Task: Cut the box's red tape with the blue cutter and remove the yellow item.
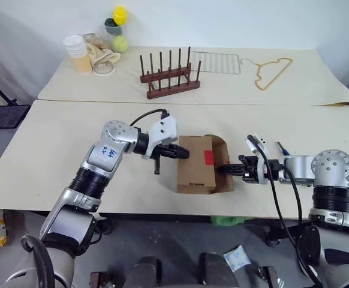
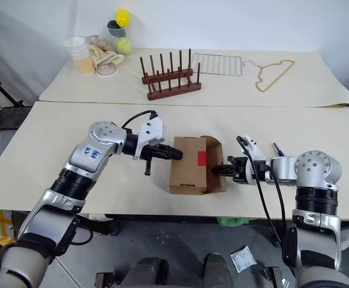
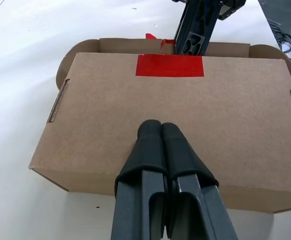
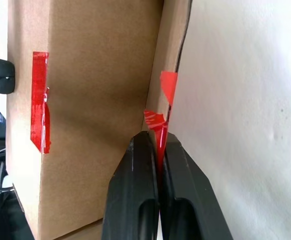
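**Flap pinched, lid pinned**

Surface first: the long white surface (image 1: 54, 174) in front of me carries the small brown cardboard box (image 1: 193, 165) near its front edge, between my two arms. A second white surface behind it holds a dark wooden peg rack (image 1: 170, 75), a wire grid (image 1: 215, 62), a tan wire hanger (image 1: 273, 72) and a cluster of cups and balls in the far left corner.

The box lies with its long axis running away from me, its closed lid facing up. The short red tape strip (image 3: 169, 65) sits on the lid's right-hand edge, and in the right wrist view it looks torn, one piece on the lid (image 4: 39, 100) and ragged scraps on the flap. That flap stands open along the box's right side.

My left claw (image 1: 175, 151) is fully closed, holding nothing, its tips resting on the lid from the left, which I read as a brace. My right claw (image 1: 227, 170) comes in slanting down from the right and is clamped narrow on the flap's edge at the tape scrap.

So the right arm is the nearer one to the opening, and I judge the coming move is a pull rightward, away from the box. A slim blue cutter (image 1: 282, 148) lies on the surface just behind my right wrist. The yellow item I cannot see; presumably it is inside.
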`<state>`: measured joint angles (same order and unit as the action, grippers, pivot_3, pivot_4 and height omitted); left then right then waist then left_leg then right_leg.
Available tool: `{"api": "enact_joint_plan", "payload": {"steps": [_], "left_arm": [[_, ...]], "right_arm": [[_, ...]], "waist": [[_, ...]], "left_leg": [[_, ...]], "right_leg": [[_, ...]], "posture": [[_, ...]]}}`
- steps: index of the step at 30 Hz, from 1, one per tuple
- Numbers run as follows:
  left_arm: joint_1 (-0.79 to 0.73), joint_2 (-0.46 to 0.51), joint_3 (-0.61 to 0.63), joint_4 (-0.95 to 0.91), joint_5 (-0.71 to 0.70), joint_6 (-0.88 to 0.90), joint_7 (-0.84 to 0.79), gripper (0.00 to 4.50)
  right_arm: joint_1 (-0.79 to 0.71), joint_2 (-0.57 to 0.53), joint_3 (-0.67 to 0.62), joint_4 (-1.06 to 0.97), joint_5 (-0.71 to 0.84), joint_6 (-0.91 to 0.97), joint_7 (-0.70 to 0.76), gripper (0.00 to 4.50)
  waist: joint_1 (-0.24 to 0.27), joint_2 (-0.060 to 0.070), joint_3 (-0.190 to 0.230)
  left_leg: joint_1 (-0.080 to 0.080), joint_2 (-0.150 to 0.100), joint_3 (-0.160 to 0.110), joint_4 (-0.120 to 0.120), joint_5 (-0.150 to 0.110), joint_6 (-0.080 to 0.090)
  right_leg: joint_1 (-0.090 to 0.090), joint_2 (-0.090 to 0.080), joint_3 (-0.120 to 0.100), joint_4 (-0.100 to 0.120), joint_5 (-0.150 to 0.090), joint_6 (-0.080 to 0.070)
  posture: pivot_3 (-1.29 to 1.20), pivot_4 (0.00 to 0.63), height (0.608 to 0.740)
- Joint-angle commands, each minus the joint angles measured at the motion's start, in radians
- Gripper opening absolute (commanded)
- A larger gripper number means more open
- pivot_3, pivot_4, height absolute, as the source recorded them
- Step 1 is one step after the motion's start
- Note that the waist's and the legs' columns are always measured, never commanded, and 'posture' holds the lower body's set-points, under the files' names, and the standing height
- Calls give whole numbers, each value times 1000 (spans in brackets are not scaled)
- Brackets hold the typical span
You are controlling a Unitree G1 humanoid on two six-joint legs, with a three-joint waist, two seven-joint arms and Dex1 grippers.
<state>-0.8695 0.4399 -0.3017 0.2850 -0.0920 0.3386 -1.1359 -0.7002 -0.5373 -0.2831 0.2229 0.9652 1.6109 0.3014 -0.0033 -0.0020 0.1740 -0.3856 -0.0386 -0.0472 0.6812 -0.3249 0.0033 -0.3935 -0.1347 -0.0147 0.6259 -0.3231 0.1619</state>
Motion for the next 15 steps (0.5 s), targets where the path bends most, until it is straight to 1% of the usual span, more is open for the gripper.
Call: {"api": "enact_joint_plan", "payload": {"steps": [1, 6, 9, 15], "left_arm": [[41, 12, -23, 40, 29, 33, 4, 0], [43, -21, -21, 49, 34, 33, 40, 0], [42, -62, -14, 62, 35, 22, 84, 0], [22, -151, 16, 125, 39, -36, 186, 0]], "right_arm": [[-26, -76, 13, -55, 18, 4, -36, 27], [-78, -163, 44, -73, 73, 4, -65, 27], [-109, -237, 86, -82, 103, 4, -83, 27], [-161, -344, 152, -78, 159, 4, -135, 27]], "waist": [[1, 0, 0], [16, 0, 0], [33, 0, 0], [40, 0, 0]], "left_leg": [[0, 0, 0, 0, 0, 0], [-2, -2, -1, 0, 0, 0], [-3, -4, -1, 0, 0, 1], [-5, -9, -3, 1, 0, 5]], "right_leg": [[0, 0, 0, 0, 0, 0], [-1, -3, -1, -1, 0, 0], [-1, -4, -1, -2, 0, 0], [0, -10, -5, -5, 1, 1]], "posture": [[0, 150, 740], [0, 150, 740], [0, 150, 740], [0, 150, 740]]}}
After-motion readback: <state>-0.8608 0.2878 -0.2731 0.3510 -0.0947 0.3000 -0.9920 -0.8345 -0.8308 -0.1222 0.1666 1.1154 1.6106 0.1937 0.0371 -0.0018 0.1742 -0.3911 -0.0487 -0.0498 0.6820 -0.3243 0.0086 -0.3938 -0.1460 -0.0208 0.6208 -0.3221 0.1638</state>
